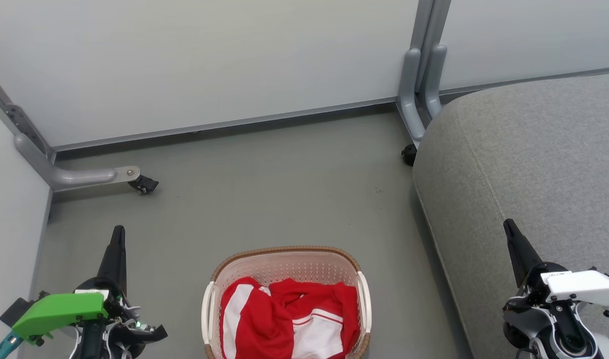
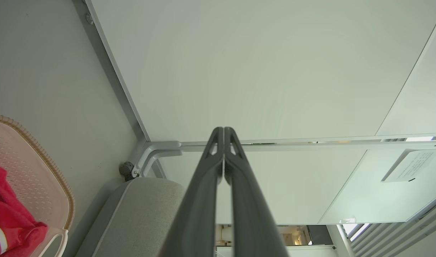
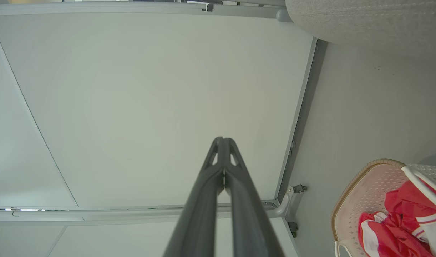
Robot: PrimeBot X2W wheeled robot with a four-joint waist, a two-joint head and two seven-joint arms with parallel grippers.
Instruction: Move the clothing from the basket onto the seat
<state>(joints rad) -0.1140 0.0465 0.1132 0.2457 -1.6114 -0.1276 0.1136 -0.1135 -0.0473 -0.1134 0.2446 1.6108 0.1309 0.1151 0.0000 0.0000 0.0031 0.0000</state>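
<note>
Wall notice (image 2: 410,166), print illegible.

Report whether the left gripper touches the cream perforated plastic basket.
Apart. The head view shows bare grey floor between the left gripper and the cream perforated plastic basket.

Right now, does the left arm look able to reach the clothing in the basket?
Probably yes: nothing stands between the left arm and the open-topped basket, and the clothing lies uncovered inside. The arm's jaws are shut, so they must open first.
</note>
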